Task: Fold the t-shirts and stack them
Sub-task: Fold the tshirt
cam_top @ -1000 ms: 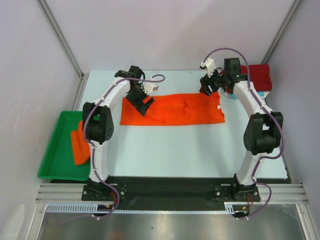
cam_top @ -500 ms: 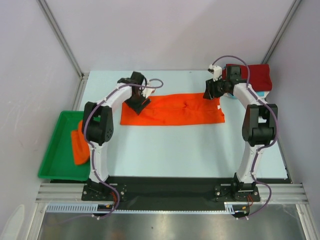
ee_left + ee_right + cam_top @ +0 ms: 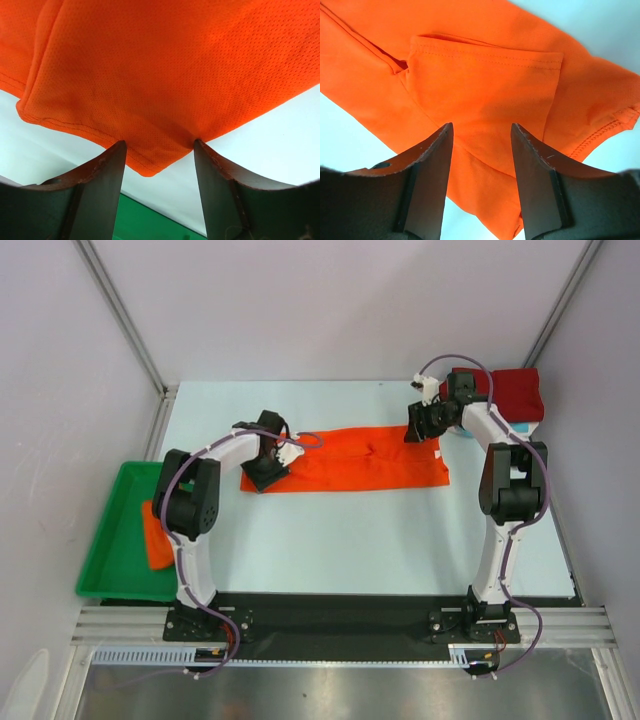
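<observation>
An orange t-shirt (image 3: 370,460), folded into a long strip, lies across the back of the table. My left gripper (image 3: 262,472) is down at its left end. In the left wrist view the open jaws (image 3: 159,145) straddle a corner of the orange cloth (image 3: 165,75), tips touching it. My right gripper (image 3: 420,425) is at the strip's back right corner. Its open jaws (image 3: 481,127) stand over the folded sleeve (image 3: 485,75). A dark red t-shirt (image 3: 512,392) lies folded at the back right, with a bit of turquoise t-shirt (image 3: 462,432) showing beside it.
A green tray (image 3: 105,570) stands off the table's left edge with another orange t-shirt (image 3: 158,535) in it. The tray's green (image 3: 145,220) shows between the left fingers. Grey walls and metal posts enclose the back and sides.
My left gripper has come down and toward the near left corner of the strip, its jaws narrowing. My right gripper has come down to the right corner.
</observation>
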Motion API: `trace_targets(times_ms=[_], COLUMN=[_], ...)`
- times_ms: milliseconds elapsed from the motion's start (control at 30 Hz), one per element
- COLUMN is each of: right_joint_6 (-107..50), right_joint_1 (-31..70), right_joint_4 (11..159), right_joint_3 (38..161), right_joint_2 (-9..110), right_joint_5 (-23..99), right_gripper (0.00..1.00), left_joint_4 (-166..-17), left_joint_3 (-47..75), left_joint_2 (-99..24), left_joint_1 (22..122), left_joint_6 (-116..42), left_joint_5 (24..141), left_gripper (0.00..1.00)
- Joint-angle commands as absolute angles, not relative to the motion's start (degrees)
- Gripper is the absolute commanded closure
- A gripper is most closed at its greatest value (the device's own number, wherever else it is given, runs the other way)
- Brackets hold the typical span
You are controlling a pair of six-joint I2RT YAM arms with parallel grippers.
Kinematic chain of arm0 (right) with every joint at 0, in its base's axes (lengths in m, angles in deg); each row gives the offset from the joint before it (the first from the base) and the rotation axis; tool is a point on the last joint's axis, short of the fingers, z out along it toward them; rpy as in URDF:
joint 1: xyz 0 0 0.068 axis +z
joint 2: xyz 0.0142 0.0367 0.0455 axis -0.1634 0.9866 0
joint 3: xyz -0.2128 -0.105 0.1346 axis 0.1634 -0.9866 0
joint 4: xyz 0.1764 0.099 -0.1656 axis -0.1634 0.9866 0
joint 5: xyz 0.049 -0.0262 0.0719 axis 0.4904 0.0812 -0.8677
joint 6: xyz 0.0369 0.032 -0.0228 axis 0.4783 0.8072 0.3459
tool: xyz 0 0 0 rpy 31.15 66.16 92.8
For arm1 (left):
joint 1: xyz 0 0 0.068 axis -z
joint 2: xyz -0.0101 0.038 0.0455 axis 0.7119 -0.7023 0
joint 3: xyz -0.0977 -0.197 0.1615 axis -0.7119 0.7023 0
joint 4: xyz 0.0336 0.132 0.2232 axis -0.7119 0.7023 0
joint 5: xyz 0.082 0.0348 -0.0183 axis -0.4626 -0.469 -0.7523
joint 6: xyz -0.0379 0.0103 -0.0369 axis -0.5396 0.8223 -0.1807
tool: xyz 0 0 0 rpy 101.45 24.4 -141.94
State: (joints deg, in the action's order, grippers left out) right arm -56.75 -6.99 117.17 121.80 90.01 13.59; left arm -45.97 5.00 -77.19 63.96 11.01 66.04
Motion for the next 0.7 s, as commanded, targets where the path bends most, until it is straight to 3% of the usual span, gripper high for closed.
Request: trace_targets(times_ms=[0, 133, 367, 467, 667], right_joint_6=[-57.4, -57.4, -57.1, -57.5, -59.8], right_joint_1=[-6.5, -6.2, -6.9, -7.2, -6.4], right_joint_4=[117.8, 117.0, 117.0, 117.0, 118.9], right_joint_3=[123.1, 121.6, 121.9, 122.8, 128.7], right_joint_2=[89.2, 88.1, 88.6, 90.4, 98.3], right_joint_5=[13.5, 13.8, 14.7, 16.5, 20.8], right_gripper=[0.45, 0.45, 0.45, 0.45, 0.45], left_joint_4=[-47.0, -46.1, -42.0, -39.5, -36.5], left_joint_3=[6.3, 6.9, 6.7, 4.8, 3.1], left_joint_2=[-76.8, -75.7, -76.6, -79.3, -83.3], left_joint_1=[63.6, 63.3, 60.9, 60.1, 60.1], left_joint_6=[13.9, 15.4, 16.6, 16.2, 14.5], left_joint_5=[65.4, 65.5, 66.8, 67.8, 70.9], left_gripper=[0.38, 0.44, 0.45, 0.52, 0.78])
